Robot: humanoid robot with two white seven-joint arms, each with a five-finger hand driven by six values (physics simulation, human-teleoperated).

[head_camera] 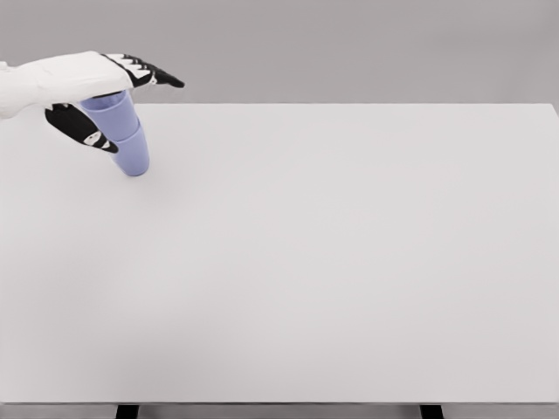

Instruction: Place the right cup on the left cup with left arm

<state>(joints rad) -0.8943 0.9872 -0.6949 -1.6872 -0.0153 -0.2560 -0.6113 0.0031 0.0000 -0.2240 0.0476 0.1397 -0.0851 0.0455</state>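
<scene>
I see my left hand (105, 96) open around the upper cup (112, 112), nested in the lower cup (131, 155) (both lilac) on the table (332, 262).

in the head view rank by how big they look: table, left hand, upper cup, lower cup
1. table
2. left hand
3. upper cup and lower cup: both partly hidden, one nested in the other, so no ranking between them.

Upper left of the frame: left hand (105, 96) over two stacked lilac cups, fingers spread, thumb at the left side of the upper cup (112, 113). Lower cup (133, 155) standing upright on the white bench (349, 262). Whether the hand touches the upper cup: unclear.
</scene>
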